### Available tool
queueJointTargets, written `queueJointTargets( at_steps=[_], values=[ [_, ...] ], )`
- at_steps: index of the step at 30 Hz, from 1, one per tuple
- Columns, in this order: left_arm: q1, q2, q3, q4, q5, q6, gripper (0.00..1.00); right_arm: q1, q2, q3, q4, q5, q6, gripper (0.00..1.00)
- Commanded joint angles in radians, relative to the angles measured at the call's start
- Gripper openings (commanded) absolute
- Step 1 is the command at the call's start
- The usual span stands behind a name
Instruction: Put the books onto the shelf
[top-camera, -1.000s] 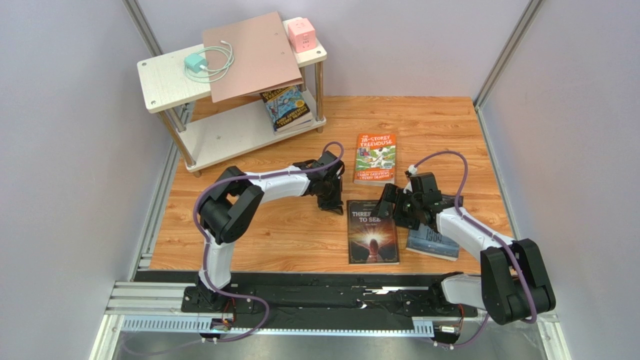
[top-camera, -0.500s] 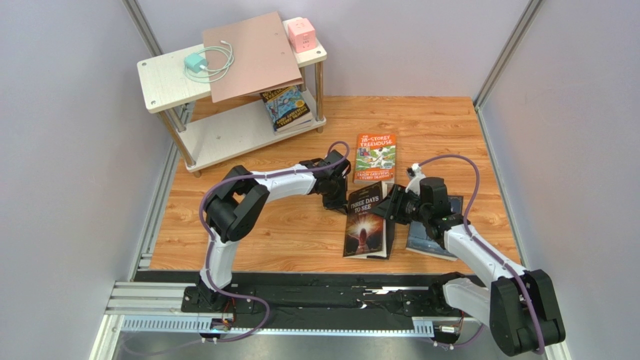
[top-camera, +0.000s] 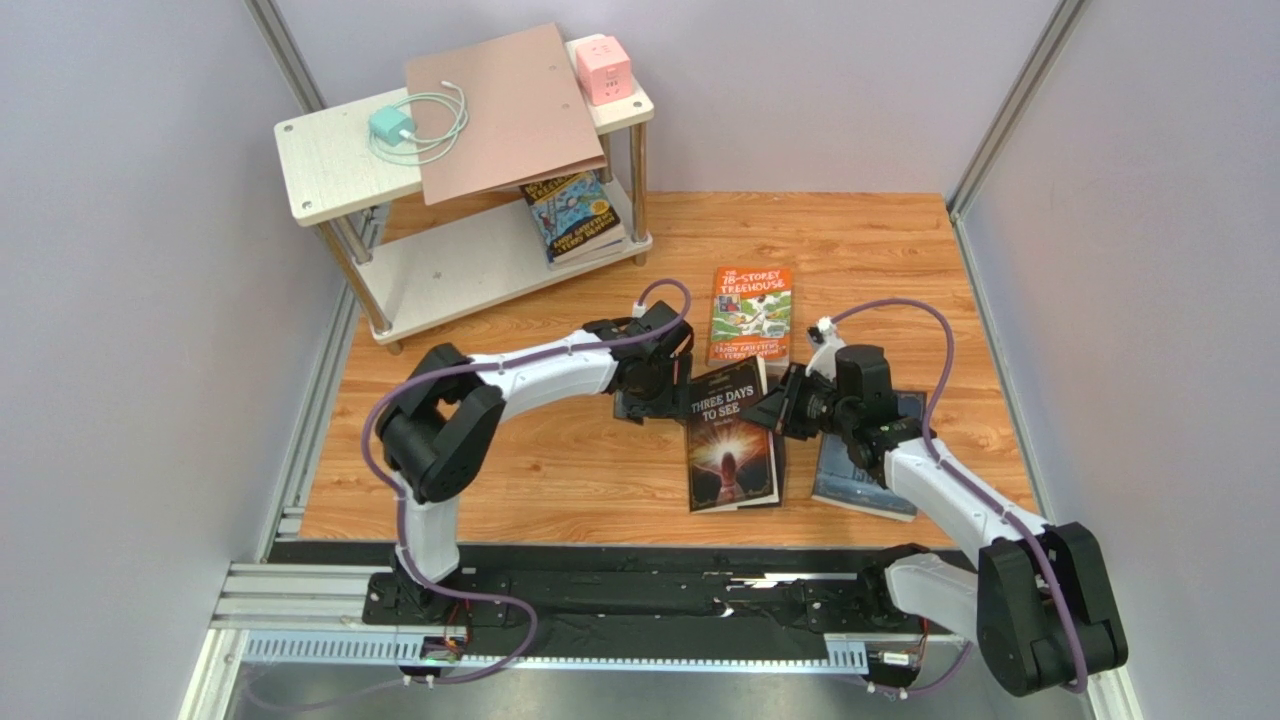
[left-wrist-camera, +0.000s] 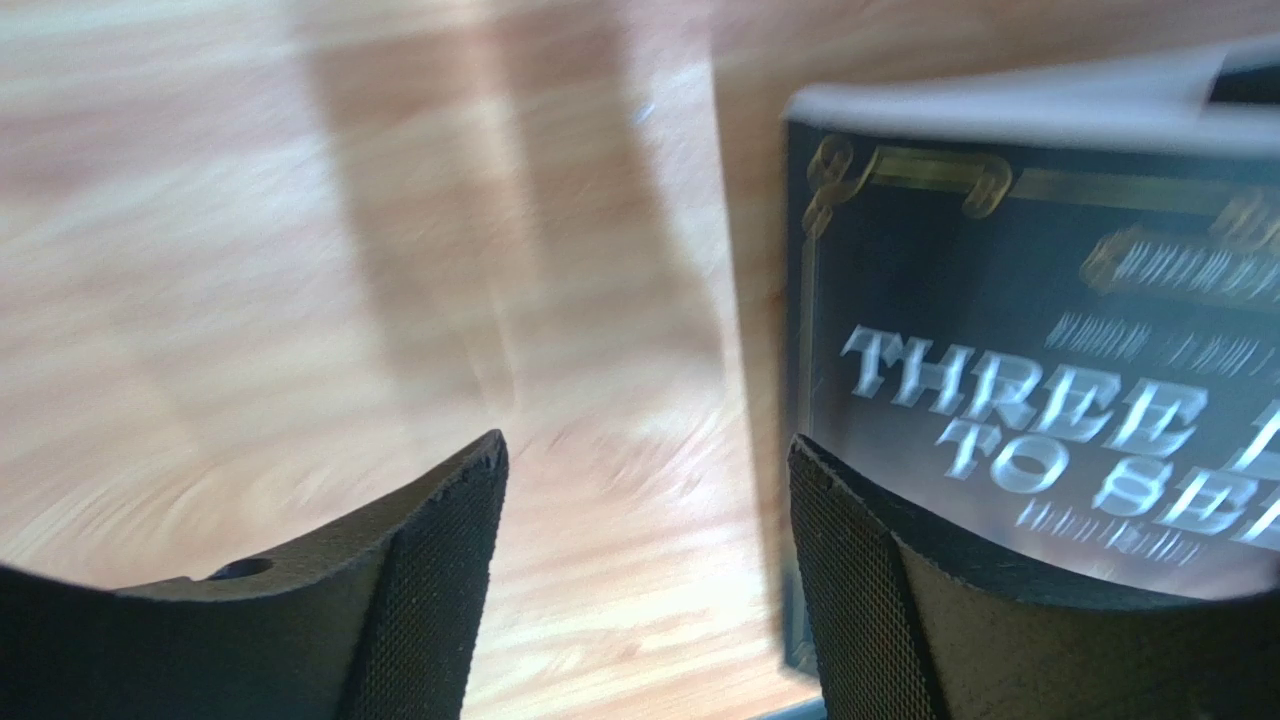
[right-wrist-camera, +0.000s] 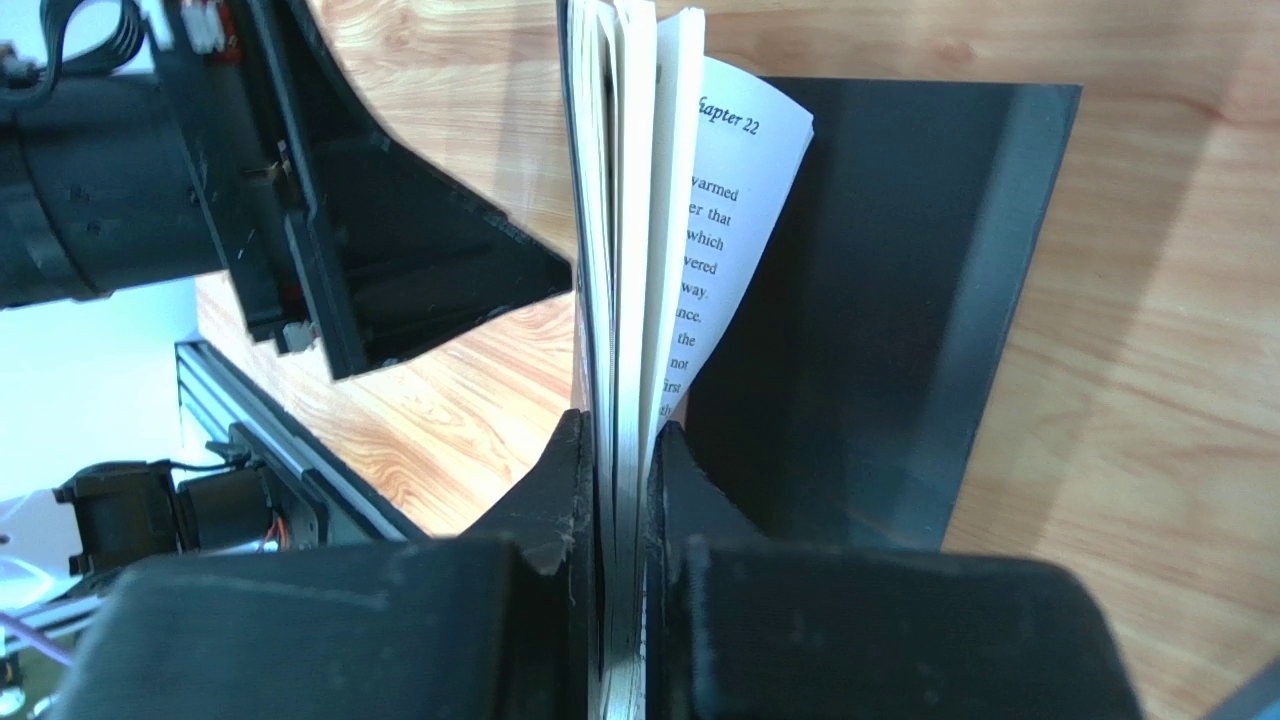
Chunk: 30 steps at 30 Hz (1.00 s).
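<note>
The shelf stands at the far left rear, with a blue book on its lower tier. On the wooden surface, the left tool gapes open just beside the dark book; blur hides whether they touch. The right tool is clamped on that book's pages, holding them upright. An orange book lies behind, and a grey-blue book at right.

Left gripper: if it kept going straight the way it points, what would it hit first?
Probably the wooden floor, seen between the fingers of the left gripper; one finger may clip the dark book first. Depth is unclear.
</note>
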Motion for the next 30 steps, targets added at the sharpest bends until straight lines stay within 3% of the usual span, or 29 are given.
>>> queueJointTargets(
  at_steps=[1, 6, 10, 12, 18, 23, 29, 30],
  values=[
    [-0.008, -0.249, -0.111, 0.063, -0.064, 0.054, 0.79, 0.006, 0.005, 0.121, 0.135, -0.083, -0.012, 0.00],
    [-0.005, -0.467, -0.321, 0.249, -0.043, 0.048, 0.89, 0.006, 0.026, 0.215, 0.175, -0.163, -0.003, 0.00],
    [0.006, -0.658, -0.538, 0.686, 0.135, 0.075, 0.94, 0.004, 0.034, 0.299, 0.207, -0.221, 0.008, 0.00],
    [0.009, -0.698, -0.604, 0.772, 0.184, 0.074, 0.94, -0.002, 0.040, 0.327, 0.224, -0.240, 0.023, 0.00],
    [0.009, -0.718, -0.679, 0.910, 0.247, 0.084, 0.94, -0.011, 0.054, 0.395, 0.333, -0.321, 0.117, 0.00],
    [0.009, -0.718, -0.788, 1.204, 0.322, 0.046, 0.93, -0.011, 0.082, 0.411, 0.427, -0.370, 0.184, 0.00],
    [0.009, -0.690, -0.793, 1.298, 0.319, 0.037, 0.86, -0.011, 0.091, 0.405, 0.480, -0.396, 0.232, 0.00],
    [0.009, -0.687, -0.791, 1.311, 0.316, 0.034, 0.80, -0.011, 0.088, 0.402, 0.480, -0.395, 0.234, 0.00]
  ],
)
